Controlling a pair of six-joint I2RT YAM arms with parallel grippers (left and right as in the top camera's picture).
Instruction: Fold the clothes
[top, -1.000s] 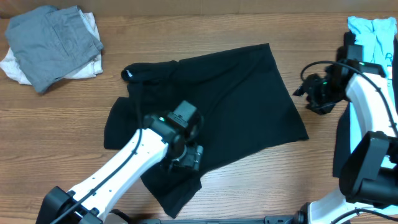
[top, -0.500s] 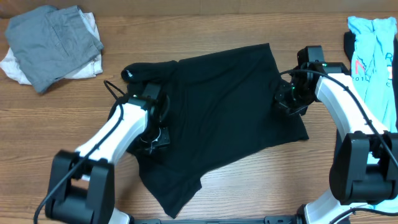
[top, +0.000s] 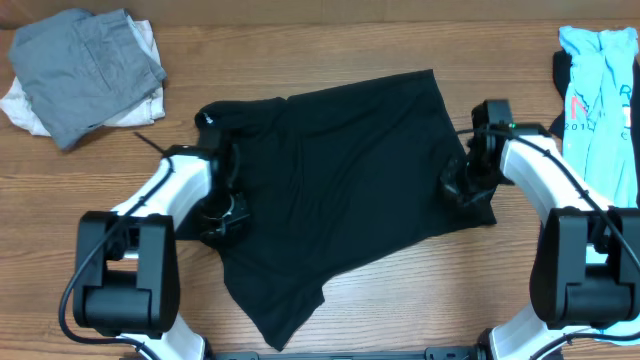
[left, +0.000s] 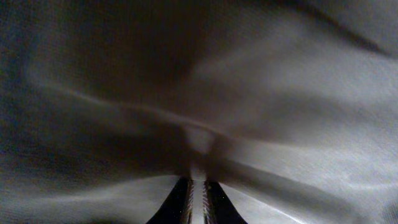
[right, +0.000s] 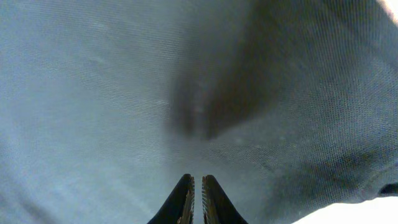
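Observation:
A plain black T-shirt (top: 340, 170) lies spread and rumpled across the middle of the wooden table. My left gripper (top: 218, 215) is down on its left edge. In the left wrist view the jaws (left: 197, 180) are shut on a pinched ridge of the black cloth (left: 280, 93). My right gripper (top: 460, 190) is just above the shirt's right edge. The right wrist view shows its jaws (right: 197, 177) nearly closed above the fabric (right: 93, 93), with their shadow just ahead of them.
A pile of grey clothes (top: 85, 70) on a white piece (top: 25, 105) sits at the back left corner. A light-blue shirt with red print (top: 600, 90) lies at the far right edge. Bare wooden table (top: 350, 30) runs along the back.
Both arms swung in over the black T-shirt, the left one to its left edge and the right one to its right edge. The left gripper closed on the cloth.

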